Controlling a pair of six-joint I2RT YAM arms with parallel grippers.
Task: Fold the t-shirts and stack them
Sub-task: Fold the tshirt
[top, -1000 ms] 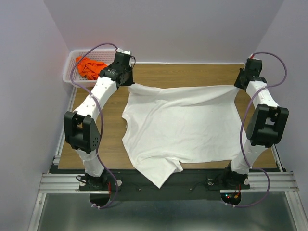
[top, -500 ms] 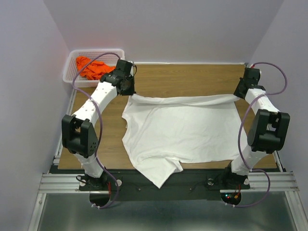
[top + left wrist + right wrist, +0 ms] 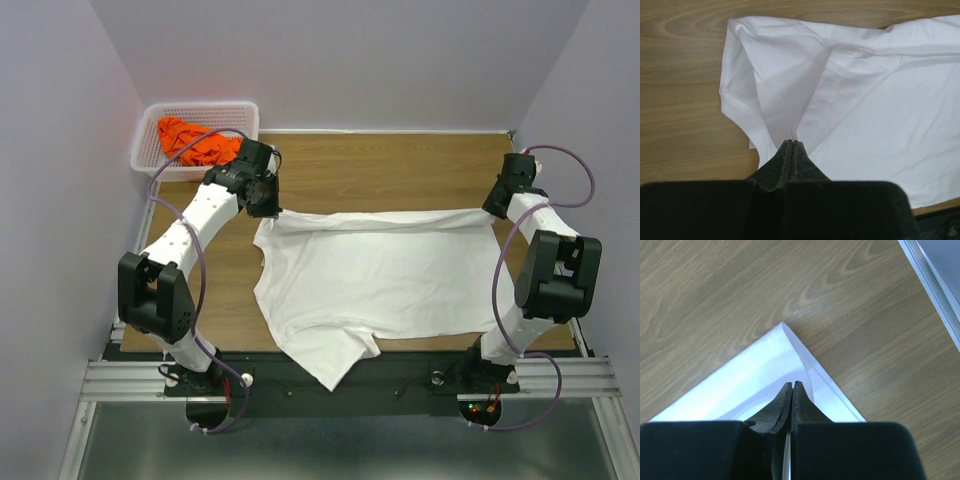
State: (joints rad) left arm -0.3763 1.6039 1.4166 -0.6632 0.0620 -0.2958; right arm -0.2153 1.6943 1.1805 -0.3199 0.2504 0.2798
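The white t-shirt (image 3: 380,280) lies spread on the wooden table, with a narrow fold along its far edge. My left gripper (image 3: 268,206) is shut on the shirt's far left corner; in the left wrist view the cloth (image 3: 865,100) bunches up to the closed fingertips of that gripper (image 3: 791,143). My right gripper (image 3: 490,208) is shut on the far right corner, and the right wrist view shows a pointed white corner (image 3: 765,370) running into the closed tips of that gripper (image 3: 792,384). The orange t-shirt (image 3: 193,141) lies crumpled in a basket.
A white mesh basket (image 3: 200,106) stands at the table's far left corner. One part of the white shirt (image 3: 330,368) hangs over the near table edge onto the black base rail. A metal rail (image 3: 935,275) borders the table on the right.
Both grippers have come down and toward the near side, carrying the shirt's far edge with them. The raised cloth now lies low as a narrow fold.
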